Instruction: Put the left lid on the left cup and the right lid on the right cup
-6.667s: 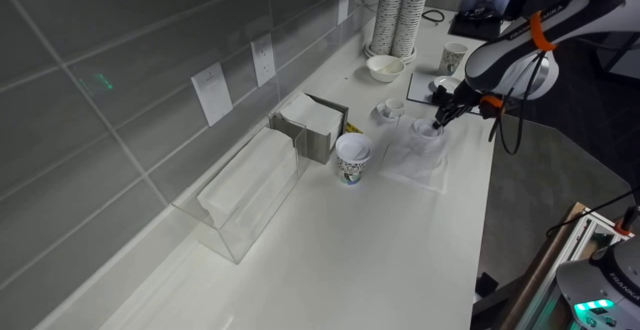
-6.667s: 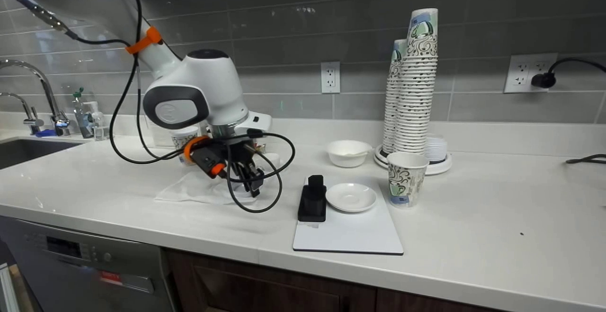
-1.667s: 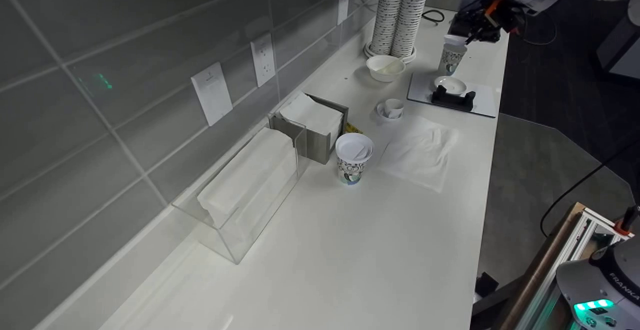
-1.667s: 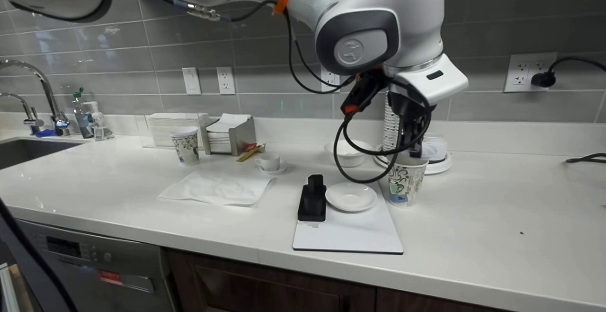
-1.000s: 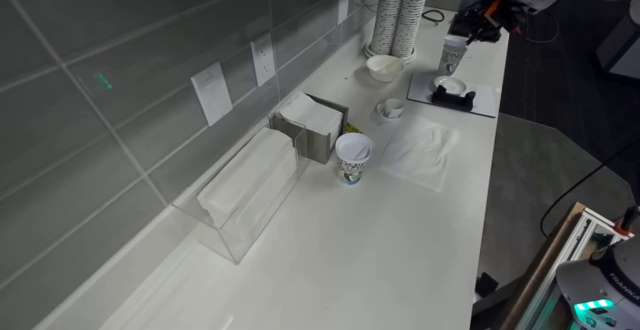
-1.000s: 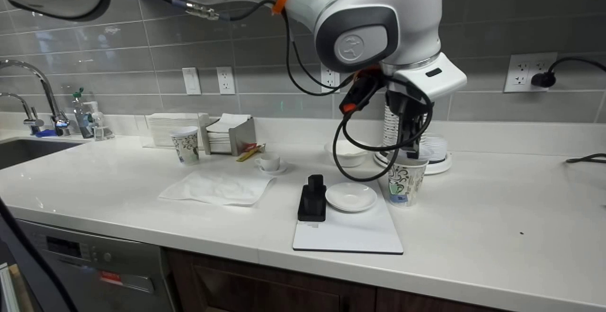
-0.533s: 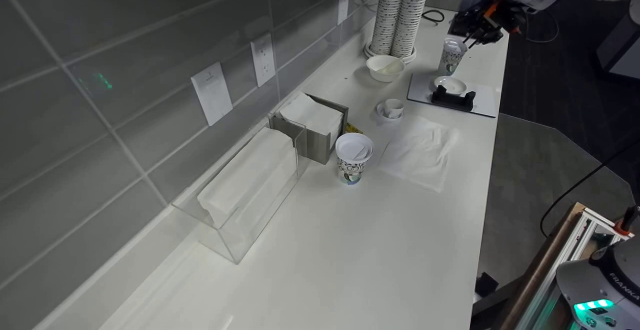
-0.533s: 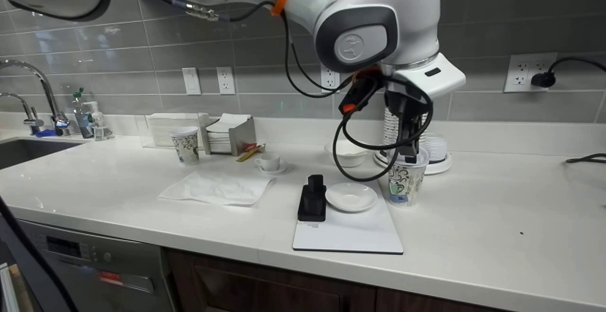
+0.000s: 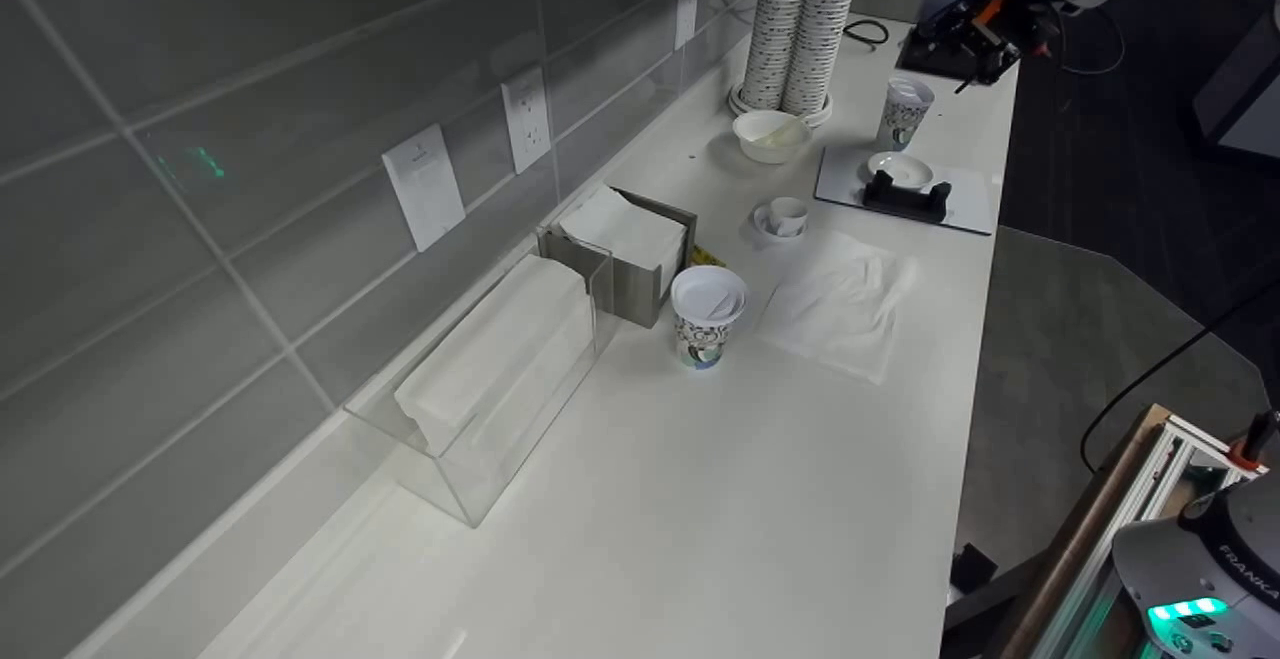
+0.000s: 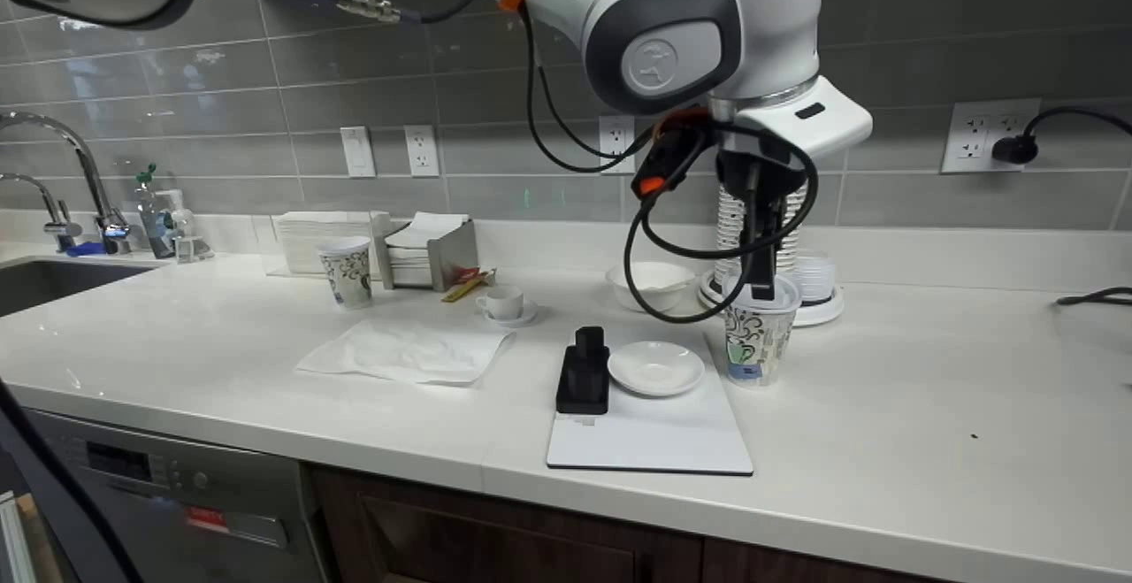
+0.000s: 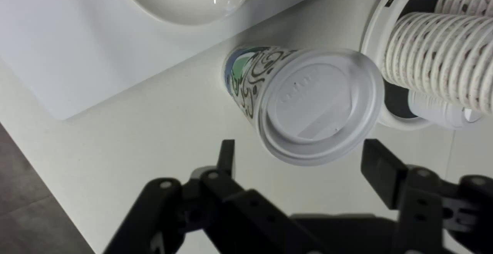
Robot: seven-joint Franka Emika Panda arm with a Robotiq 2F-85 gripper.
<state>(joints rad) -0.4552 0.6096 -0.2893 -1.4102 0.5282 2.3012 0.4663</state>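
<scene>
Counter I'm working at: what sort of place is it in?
Likely a kitchen, perhaps an office break room: an exterior view shows a sink and what looks like a dishwasher; tall cup stacks suggest shared use.

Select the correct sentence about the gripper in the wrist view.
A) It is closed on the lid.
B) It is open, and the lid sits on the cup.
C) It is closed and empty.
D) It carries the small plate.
B, because the gripper has its two fingers wide apart, while the lid lies on top of the cup.
</scene>
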